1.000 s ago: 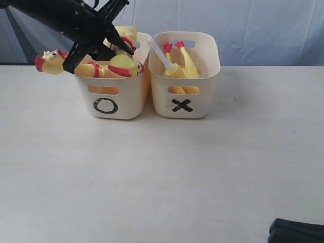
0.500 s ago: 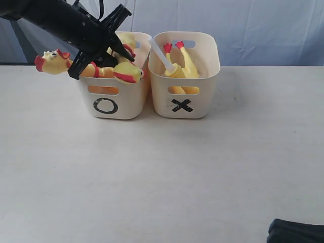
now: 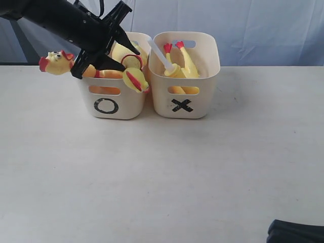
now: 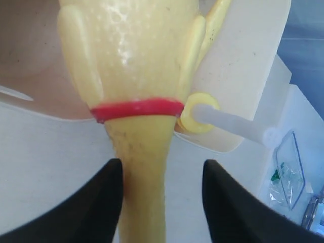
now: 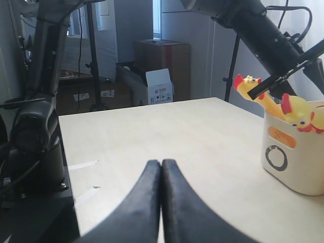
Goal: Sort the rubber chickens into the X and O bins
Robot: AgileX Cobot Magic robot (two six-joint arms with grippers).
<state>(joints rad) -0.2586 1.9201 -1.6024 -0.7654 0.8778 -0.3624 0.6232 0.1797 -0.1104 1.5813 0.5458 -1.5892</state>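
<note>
Pale worktop (image 3: 152, 172), O bin (image 3: 126, 101) at back: my left tool (image 4: 162, 164) straddles the draped rubber chicken (image 3: 56, 62), jaws apart; I'd lift straight off. Right tool (image 5: 161, 164) sits closed

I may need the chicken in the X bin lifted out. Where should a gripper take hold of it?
By the legs below the red feet, coming straight down from above: the chicken stands feet-up in the X bin, body sunk inside. Avoid the white tube beside it.

2 chickens (image 3: 132, 78) at O bin (image 3: 109, 104) — 3rd (image 3: 186, 63) in X bin (image 3: 202, 96).
</note>
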